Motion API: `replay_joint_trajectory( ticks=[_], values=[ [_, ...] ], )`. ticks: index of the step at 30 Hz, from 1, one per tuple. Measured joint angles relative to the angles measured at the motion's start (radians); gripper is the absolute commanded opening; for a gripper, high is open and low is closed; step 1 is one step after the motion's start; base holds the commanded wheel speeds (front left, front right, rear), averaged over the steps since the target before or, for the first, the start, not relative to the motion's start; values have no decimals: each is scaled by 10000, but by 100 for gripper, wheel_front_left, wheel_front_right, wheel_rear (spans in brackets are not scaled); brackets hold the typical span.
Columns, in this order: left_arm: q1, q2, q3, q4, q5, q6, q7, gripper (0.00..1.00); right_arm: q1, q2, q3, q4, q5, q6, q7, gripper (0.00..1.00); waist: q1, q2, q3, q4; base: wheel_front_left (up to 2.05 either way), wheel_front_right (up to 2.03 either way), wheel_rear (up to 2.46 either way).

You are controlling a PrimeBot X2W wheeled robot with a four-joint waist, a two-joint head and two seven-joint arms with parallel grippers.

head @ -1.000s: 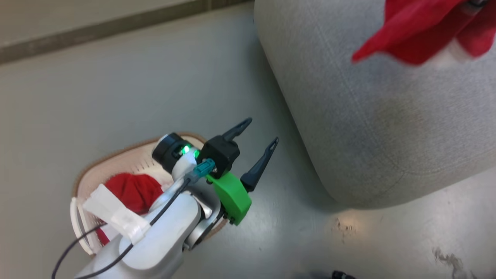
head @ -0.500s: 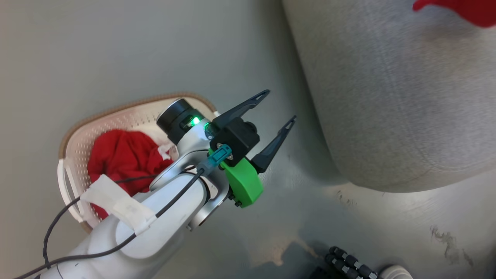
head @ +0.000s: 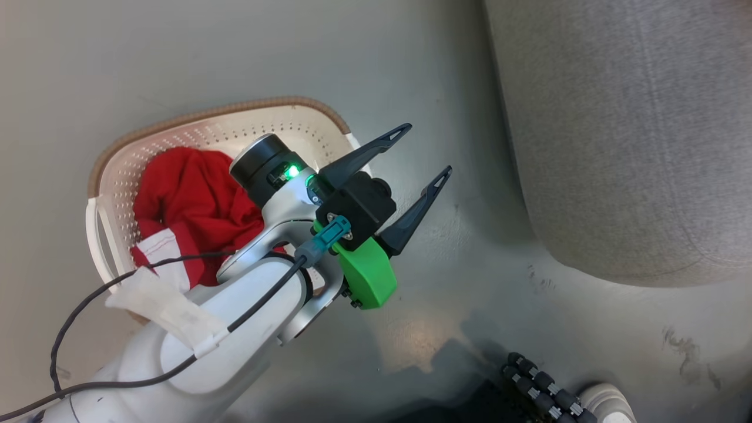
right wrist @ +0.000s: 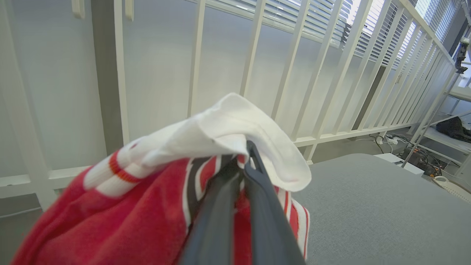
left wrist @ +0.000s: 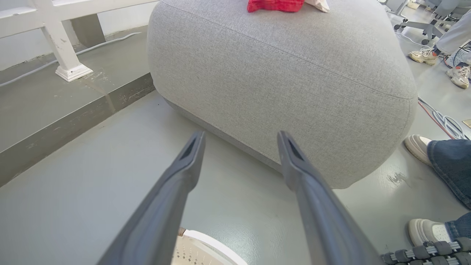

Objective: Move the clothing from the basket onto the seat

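The left gripper (head: 429, 148) hangs empty with its fingers spread wide over the floor, just past the basket's rim nearest the seat (head: 634, 147). Bare grey floor (head: 470, 252) lies between that rim and the seat's rounded edge. Red clothing (head: 188, 194) sits bunched in the basket. The right gripper (right wrist: 244, 158) is pinched tight on a red-and-white jersey (right wrist: 128, 221), with the seat's top just beyond it. A person's shoe (left wrist: 417, 143) stands near the seat's corner. Over the last second the head camera has swung toward the basket, so more of it shows.
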Motion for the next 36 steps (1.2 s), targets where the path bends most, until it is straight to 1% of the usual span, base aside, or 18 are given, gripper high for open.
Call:
replay_joint_trajectory(
  ticks=[3,8,11,17,22,23,25,26,27,29,31,36],
  values=[
    [-22,48,15,-182,2,8,90,100,-5,322,115,360,21,2,-2,0,0,0,181,42,0,0,0],
    [-33,230,23,-259,19,19,165,100,199,1118,556,1022,23,31,-136,0,0,0,449,54,0,0,0],
    [-34,278,25,-268,19,19,176,100,394,1404,698,1402,25,77,-192,0,0,0,523,38,0,0,0],
    [-34,313,29,-355,19,52,263,100,420,1522,848,1902,52,213,-355,0,0,0,582,-17,0,0,0],
    [-34,339,35,-445,19,90,267,100,419,1741,982,2268,52,387,-460,0,0,0,599,-78,0,0,0],
    [-34,349,46,-454,19,90,297,100,419,1743,1049,2324,42,431,-504,2,0,0,600,-94,0,0,0],
    [-34,391,92,-462,19,104,336,100,414,1779,1147,2399,13,476,-575,46,0,0,597,-137,0,0,0],
    [-34,437,128,-468,19,104,336,100,414,1837,1175,2439,13,502,-631,78,-1,0,594,-170,0,0,0],
    [-34,500,167,-474,19,105,336,100,414,1912,1210,2475,12,564,-635,100,-1,0,590,-207,0,0,0],
    [-33,550,207,-472,19,109,336,100,414,1981,1258,2516,-4,568,-685,100,-1,0,584,-247,0,0,0],
    [-33,581,276,-472,17,184,334,100,416,2080,1361,2571,-50,663,-742,100,-1,0,568,-330,0,0,0],
    [-30,629,355,-426,4,194,265,100,512,2311,1567,2696,-190,771,-926,100,0,0,475,-553,0,0,0]
  ],
)
